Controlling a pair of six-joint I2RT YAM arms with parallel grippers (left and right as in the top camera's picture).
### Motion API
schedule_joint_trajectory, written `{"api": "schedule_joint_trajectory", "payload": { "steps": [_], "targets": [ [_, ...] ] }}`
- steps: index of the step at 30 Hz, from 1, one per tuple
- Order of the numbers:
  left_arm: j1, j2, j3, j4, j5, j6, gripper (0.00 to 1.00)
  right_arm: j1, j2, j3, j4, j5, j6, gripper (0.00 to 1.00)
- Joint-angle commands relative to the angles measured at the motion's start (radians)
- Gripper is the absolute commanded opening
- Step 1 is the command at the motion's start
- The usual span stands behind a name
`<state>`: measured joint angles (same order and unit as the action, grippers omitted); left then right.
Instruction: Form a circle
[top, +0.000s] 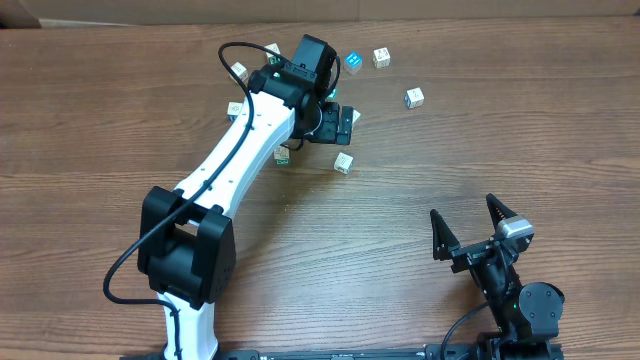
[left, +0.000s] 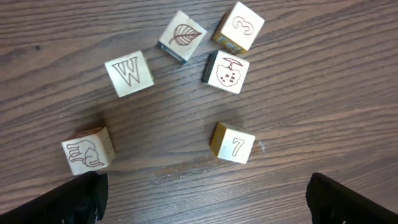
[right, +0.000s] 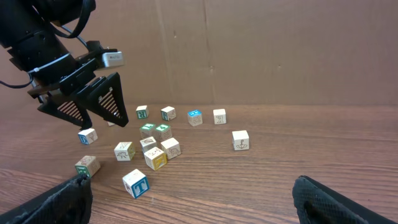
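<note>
Small printed cubes (top: 343, 162), pale wood with a few teal or blue faces, loose on the far middle of the wooden table (top: 120, 130). Spread as a gappy, uneven scatter, not a closed ring. Partly hidden in the overhead view under the white left arm (top: 250, 130). A few strays off to the right of the main group, two of them close together, one farther off.

Six of them in the left wrist view, around a patch of bare wood:
- W cube (left: 129, 73) at upper left.
- Leaf cube (left: 181, 35), 3 cube (left: 240, 26) and a cube with a dotted mushroom-like mark (left: 226, 71) bunched at the top. The last two touching or nearly so; cannot tell which.
- 7 cube (left: 233, 143) alone at lower right.
- Elephant cube (left: 89, 150) alone at lower left, just beside one black fingertip.

Left gripper (left: 205, 202) above this patch. Fingers at the two lower corners of its own view, spread wide, with nothing between them and no cube gripped.

From the right wrist view, the whole scatter lies beyond on the table, with a T cube (right: 135, 183) nearest the camera. Plain cardboard wall (right: 249, 50) behind. Left gripper hangs over the left end of the group, ribbed pads apart.

Right gripper (top: 463, 210) raised at the near right of the table, well apart from every cube. Fingers splayed wide and empty.
</note>
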<state>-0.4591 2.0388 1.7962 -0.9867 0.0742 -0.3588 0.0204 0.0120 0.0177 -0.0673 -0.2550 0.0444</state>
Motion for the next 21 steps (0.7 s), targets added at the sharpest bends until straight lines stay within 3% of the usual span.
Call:
{"api": "schedule_joint_trajectory", "payload": {
  "steps": [1,21],
  "targets": [
    [-0.019,0.019,-0.002,0.000,-0.045,-0.031,1.00,-0.003,-0.009,-0.010,0.005,0.008,-0.005,1.00],
    [-0.048,0.019,-0.119,0.140,-0.066,-0.030,1.00,-0.003,-0.009,-0.010,0.005,0.008,-0.004,1.00]
  ]
}}
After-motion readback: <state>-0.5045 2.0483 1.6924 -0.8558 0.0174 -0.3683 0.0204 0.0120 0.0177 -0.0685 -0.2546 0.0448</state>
